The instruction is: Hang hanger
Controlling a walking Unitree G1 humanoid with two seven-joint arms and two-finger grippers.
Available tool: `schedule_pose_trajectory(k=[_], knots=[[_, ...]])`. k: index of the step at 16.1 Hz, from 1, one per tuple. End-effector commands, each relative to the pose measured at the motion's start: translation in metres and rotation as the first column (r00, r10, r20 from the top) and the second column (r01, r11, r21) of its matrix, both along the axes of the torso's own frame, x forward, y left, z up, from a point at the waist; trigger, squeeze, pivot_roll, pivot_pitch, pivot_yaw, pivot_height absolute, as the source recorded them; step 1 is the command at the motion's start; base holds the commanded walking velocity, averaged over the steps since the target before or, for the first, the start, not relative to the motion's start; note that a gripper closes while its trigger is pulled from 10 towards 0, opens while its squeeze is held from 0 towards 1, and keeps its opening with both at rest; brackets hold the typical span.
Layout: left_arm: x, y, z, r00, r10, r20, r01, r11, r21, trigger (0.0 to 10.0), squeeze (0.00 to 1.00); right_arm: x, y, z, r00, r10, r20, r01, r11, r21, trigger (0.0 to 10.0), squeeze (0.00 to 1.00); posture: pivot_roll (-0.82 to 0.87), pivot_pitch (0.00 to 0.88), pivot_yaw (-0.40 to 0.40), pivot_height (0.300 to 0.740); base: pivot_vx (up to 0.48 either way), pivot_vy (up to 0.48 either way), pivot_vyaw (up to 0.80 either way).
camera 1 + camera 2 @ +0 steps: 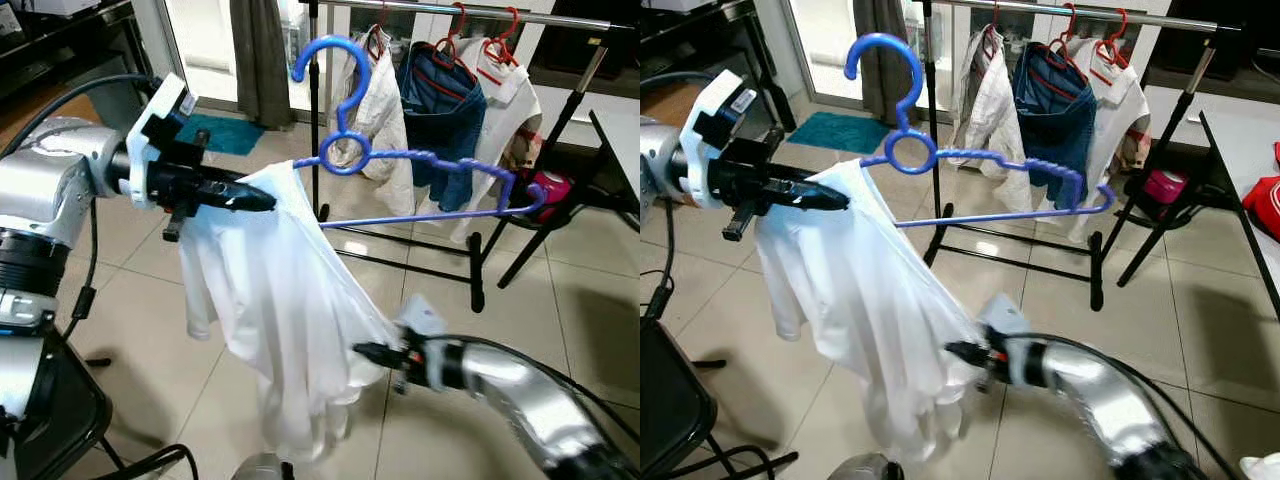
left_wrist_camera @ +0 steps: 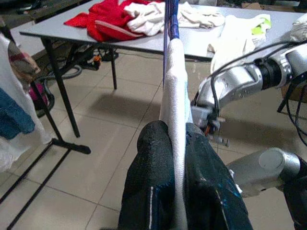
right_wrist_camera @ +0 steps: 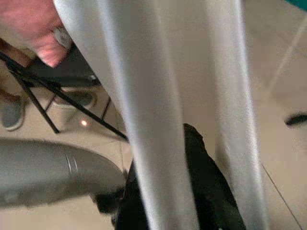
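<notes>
1. Hanger (image 1: 420, 165), blue, is up in the air ahead of you with a white shirt (image 1: 285, 320) over its near end.
2. Your left gripper (image 1: 262, 200) is clamped on that shirt-covered end; your right gripper (image 1: 362, 350) sits low at the hem, grip unclear.
3. Its long axis runs away rightward; the rack rail (image 1: 480, 12) lies beyond, higher, past the hook.
</notes>
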State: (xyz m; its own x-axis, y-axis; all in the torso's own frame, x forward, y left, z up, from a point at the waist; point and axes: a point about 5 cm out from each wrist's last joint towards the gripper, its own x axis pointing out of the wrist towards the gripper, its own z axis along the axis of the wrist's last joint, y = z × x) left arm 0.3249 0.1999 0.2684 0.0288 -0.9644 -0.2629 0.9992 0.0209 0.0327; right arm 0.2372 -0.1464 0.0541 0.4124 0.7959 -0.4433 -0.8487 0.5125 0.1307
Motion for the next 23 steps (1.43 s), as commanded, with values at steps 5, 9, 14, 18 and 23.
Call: schedule_pose_trajectory(k=[5,9,14,18,23], knots=[[-0.013,0.016,-0.004,0.999,0.037,0.02,-0.038,0.998,0.053,0.0,0.0,0.007,-0.037,0.011,0.993,-0.108,0.051,0.11,0.993,-0.04,0.0,0.0,0.07,0.0,0.053,0.74,0.0,0.0,0.0],[-0.038,0.033,-0.023,0.995,0.088,-0.037,-0.083,0.989,0.122,0.0,0.0,0.029,-0.087,0.021,0.871,-0.448,0.202,0.468,0.881,-0.065,0.0,0.0,0.06,0.0,0.071,0.74,0.0,0.0,0.0],[-0.075,0.039,-0.048,0.987,0.138,-0.086,-0.112,0.961,0.253,0.0,0.0,0.044,-0.116,0.042,0.737,-0.595,0.322,0.641,0.766,-0.052,0.0,0.0,0.06,0.0,0.066,0.74,0.0,0.0,0.0],[-0.086,0.042,-0.069,0.979,0.196,-0.057,-0.16,0.908,0.388,0.0,0.0,0.055,-0.121,0.056,0.725,-0.565,0.394,0.638,0.767,-0.075,0.0,0.0,0.07,0.0,0.049,0.74,0.0,0.0,0.0],[-0.063,0.014,-0.088,0.966,0.232,0.109,-0.256,0.896,0.363,0.0,0.0,0.057,-0.074,0.089,0.83,-0.263,0.492,0.378,0.914,-0.149,0.0,0.0,0.07,0.0,0.055,0.74,0.0,0.0,0.0]])
